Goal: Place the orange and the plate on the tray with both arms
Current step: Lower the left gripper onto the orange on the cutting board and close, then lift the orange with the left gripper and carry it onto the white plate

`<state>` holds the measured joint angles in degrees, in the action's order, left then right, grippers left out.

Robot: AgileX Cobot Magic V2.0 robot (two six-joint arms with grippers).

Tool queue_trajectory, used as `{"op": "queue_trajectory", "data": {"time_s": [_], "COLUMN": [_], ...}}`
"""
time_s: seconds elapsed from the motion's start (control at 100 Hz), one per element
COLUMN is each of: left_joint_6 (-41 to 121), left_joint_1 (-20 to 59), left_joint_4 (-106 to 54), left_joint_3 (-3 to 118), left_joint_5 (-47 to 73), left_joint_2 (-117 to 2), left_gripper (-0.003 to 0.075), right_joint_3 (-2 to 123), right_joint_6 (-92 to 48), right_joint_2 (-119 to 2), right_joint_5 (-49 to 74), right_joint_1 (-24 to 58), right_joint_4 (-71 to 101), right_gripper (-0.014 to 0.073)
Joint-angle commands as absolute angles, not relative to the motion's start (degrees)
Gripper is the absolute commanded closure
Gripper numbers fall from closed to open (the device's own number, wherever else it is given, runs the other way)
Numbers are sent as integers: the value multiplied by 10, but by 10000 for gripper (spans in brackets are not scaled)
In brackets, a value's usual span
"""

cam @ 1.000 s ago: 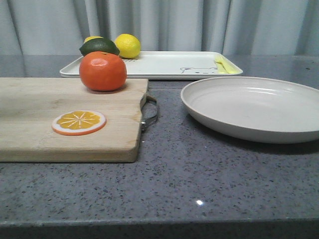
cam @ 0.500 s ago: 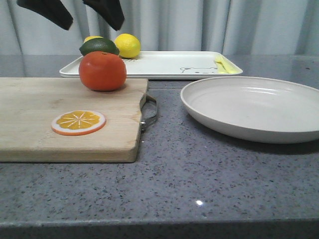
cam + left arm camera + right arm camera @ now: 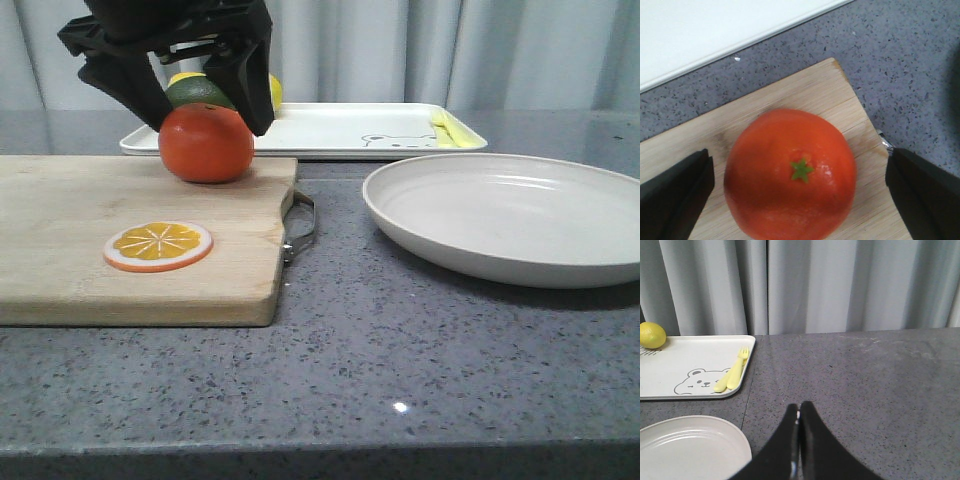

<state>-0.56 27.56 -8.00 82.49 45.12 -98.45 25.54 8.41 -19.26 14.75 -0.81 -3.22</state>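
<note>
The orange (image 3: pixel 206 143) sits on the far right part of a wooden cutting board (image 3: pixel 80 240). My left gripper (image 3: pixel 205 115) is open and hangs just over the orange, one finger on each side, clear of the skin. In the left wrist view the orange (image 3: pixel 790 172) lies between the two black fingers (image 3: pixel 675 197). The plate (image 3: pixel 510 215) rests on the counter at the right. The tray (image 3: pixel 320 130) with the bear drawing lies behind. My right gripper (image 3: pixel 799 407) is shut and empty, above the counter beside the plate (image 3: pixel 690 447); it is out of the front view.
An orange slice (image 3: pixel 158 245) lies on the board. A lemon (image 3: pixel 652 335) and a dark green fruit (image 3: pixel 195 92) sit at the tray's left end, yellow cutlery (image 3: pixel 450 130) at its right end. The board's metal handle (image 3: pixel 300 225) points toward the plate. Curtains hang behind.
My left gripper has come down from above the view and now straddles the orange, still open. The orange, the plate and the tray have not moved.
</note>
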Motion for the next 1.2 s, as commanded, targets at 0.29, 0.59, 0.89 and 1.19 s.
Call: {"op": "queue_trajectory", "data": {"time_s": [0.29,0.59,0.89,1.19], "left_joint_6": [-5,-5,40,40], "left_joint_1": [280,280,311,404], "left_joint_4": [-85,-82,-84,-98], "left_joint_3": [845,845,888,961], "left_joint_5": [437,441,464,466], "left_joint_2": [-962,-962,-962,-964], "left_gripper": [175,394,428,427], "right_joint_3": [274,274,274,274], "right_joint_6": [83,83,83,83], "right_joint_2": [-202,-202,-202,-202], "right_joint_5": [104,104,103,103], "right_joint_1": [-12,-12,-12,-12], "right_joint_4": [-37,-37,-37,-37], "right_gripper": [654,654,654,654]}}
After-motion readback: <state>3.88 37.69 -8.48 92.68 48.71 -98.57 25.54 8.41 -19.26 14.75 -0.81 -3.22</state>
